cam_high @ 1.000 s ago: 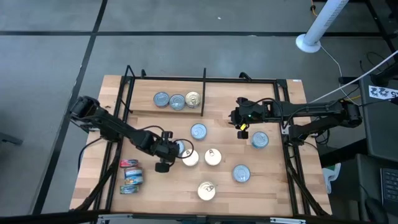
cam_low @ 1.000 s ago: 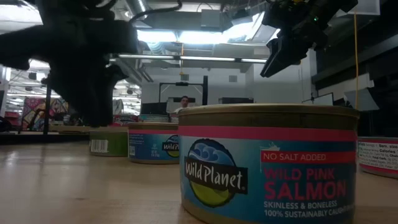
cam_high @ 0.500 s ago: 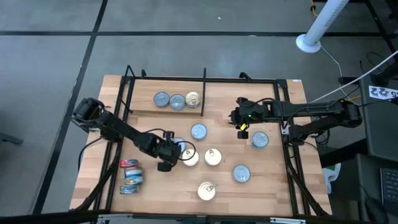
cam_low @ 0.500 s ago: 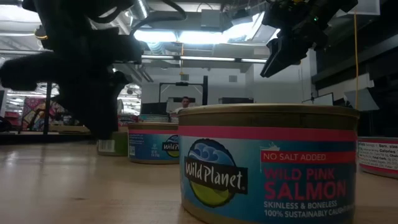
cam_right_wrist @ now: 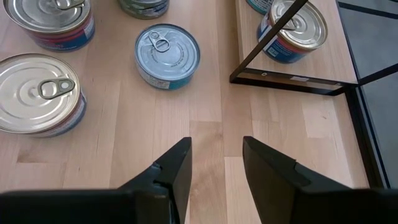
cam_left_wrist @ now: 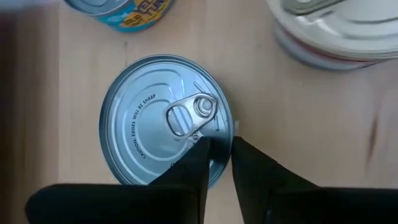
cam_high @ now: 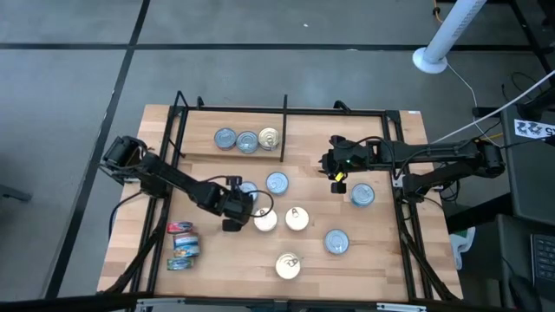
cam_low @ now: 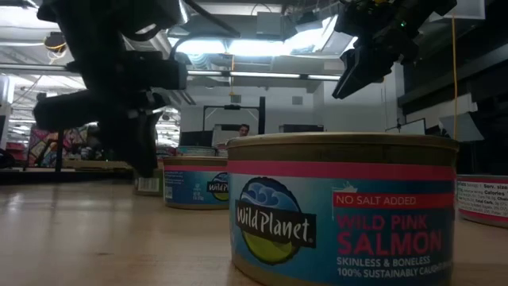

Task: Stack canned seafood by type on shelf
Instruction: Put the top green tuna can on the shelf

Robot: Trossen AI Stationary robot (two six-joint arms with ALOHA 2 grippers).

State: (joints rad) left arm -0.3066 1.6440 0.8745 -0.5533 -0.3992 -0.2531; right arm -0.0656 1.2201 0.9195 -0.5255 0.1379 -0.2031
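Count, high view, left to right: fourteen tins of canned seafood in all, three of them on the shelf (cam_high: 381, 269).

- Red-and-blue labelled tins (cam_high: 182, 246): four, lying in a column at the lower left of the board.
- Silver-blue tins: six. Two (cam_high: 236, 139) sit side by side at upper centre-left, beside the divider bar (cam_high: 284, 121). One, the pinched tin (cam_high: 248, 188), is partly covered at frame centre-left. One (cam_high: 277, 183) lies just right of it, and two more are at (cam_high: 362, 195) and (cam_high: 336, 241), right of centre.
- Pale gold tins: four. One (cam_high: 269, 137) is touching the row by the divider, two (cam_high: 280, 219) are at frame centre, and one (cam_high: 288, 265) is at lower centre.

The left arm reaches from the left edge diagonally down to frame centre. The left gripper (cam_high: 236, 208) is low over the pinched tin (cam_left_wrist: 165, 121). In the wrist view its fingers (cam_left_wrist: 198, 158) are drawn almost together, one on the lid and one outside the rim, nipping the rim.

The right arm enters from the right edge and extends level towards centre. The right gripper (cam_high: 336, 178) is held above the board; in the low view it hangs high at upper right (cam_low: 353, 75). Its fingers (cam_right_wrist: 177, 162) stand apart and hold nothing, with bare wood between them.
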